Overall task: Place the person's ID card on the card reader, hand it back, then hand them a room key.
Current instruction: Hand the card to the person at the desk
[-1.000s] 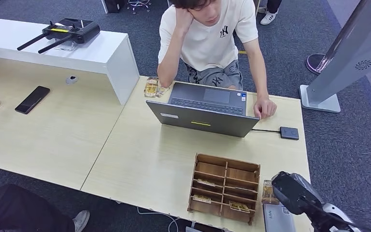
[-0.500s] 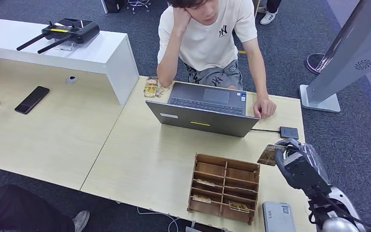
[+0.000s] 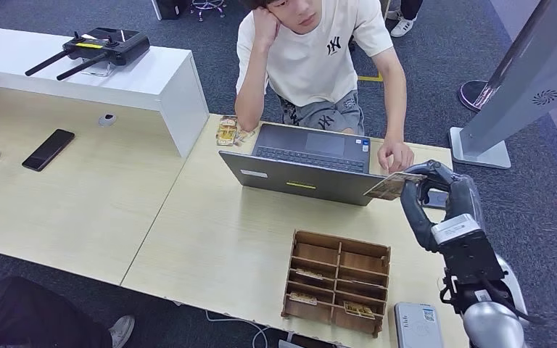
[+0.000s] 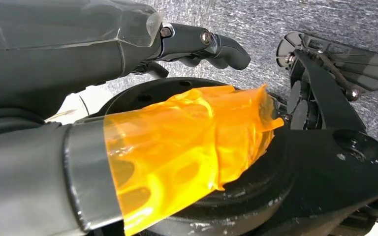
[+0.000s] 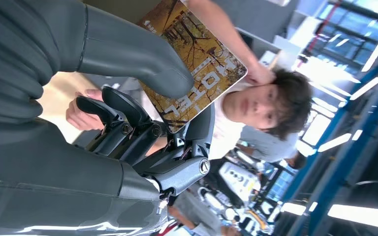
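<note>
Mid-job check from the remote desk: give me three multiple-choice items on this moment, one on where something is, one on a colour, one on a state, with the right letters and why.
1. Where does the wooden organizer stand?
A. On the white counter
B. On the desk, on the robot's side of the laptop
C. On the floor

2. What colour is the phone on the desk?
A. Black
B. White
C. Red

3. What is the right hand doing?
A. Hanging with nothing in it
B. Pressing the laptop keys
C. Holding the room key out toward the person

Answers:
1 B: the head view shows it on the light wood desk, nearer the robot than the laptop.
2 A: it lies dark and flat near the white counter.
3 C: the right wrist view shows the thumb clamping the room key, printed MOTEL, raised toward the person.
</note>
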Robot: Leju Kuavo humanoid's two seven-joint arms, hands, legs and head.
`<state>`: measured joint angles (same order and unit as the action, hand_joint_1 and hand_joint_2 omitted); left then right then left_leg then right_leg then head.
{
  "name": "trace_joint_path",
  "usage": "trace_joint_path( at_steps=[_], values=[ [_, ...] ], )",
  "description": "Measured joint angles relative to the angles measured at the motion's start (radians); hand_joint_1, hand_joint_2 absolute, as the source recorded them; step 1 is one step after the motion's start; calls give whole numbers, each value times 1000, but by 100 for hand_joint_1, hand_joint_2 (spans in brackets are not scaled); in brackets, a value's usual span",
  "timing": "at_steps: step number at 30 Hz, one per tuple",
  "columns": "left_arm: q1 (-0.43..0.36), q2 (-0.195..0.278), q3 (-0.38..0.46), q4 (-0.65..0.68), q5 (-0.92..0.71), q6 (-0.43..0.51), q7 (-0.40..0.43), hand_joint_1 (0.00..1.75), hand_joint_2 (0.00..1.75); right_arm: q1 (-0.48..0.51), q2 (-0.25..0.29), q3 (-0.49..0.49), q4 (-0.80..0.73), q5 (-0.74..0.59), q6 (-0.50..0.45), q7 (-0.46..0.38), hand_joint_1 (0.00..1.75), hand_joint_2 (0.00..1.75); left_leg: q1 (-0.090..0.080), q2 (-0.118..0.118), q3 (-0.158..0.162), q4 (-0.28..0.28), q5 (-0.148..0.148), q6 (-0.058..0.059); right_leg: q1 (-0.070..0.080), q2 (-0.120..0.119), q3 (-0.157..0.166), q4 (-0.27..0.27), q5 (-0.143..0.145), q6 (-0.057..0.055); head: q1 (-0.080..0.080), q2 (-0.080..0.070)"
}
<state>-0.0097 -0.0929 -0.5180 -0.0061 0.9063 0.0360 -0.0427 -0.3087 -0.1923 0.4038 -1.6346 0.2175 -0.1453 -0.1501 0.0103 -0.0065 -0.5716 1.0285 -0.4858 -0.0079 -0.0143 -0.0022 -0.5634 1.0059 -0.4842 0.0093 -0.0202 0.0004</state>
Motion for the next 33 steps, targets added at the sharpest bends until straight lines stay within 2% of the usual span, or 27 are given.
trace_joint_path(
  at_steps=[12,18,25,33],
  values=[
    [-9,2,-28,0,-21,-23,-11,0,0,-133,107,29,66,-95,16,-16,175,175,0,0,0,0,0,0,0,0,0,0,0,0,0,0],
    [-11,7,-52,0,-48,-27,-10,0,0,-222,157,47,187,-32,-57,-3,175,175,0,0,0,0,1,0,0,0,0,1,0,0,0,0],
    [-17,21,-79,0,-70,-29,-10,0,0,-347,213,49,376,-2,-95,20,175,175,0,0,0,0,1,-1,0,0,0,1,0,0,0,0],
    [-21,26,-106,0,-92,-24,-3,0,0,-437,250,50,535,106,-204,5,175,175,0,-1,0,0,1,-1,0,0,0,1,0,0,0,0]
  ],
)
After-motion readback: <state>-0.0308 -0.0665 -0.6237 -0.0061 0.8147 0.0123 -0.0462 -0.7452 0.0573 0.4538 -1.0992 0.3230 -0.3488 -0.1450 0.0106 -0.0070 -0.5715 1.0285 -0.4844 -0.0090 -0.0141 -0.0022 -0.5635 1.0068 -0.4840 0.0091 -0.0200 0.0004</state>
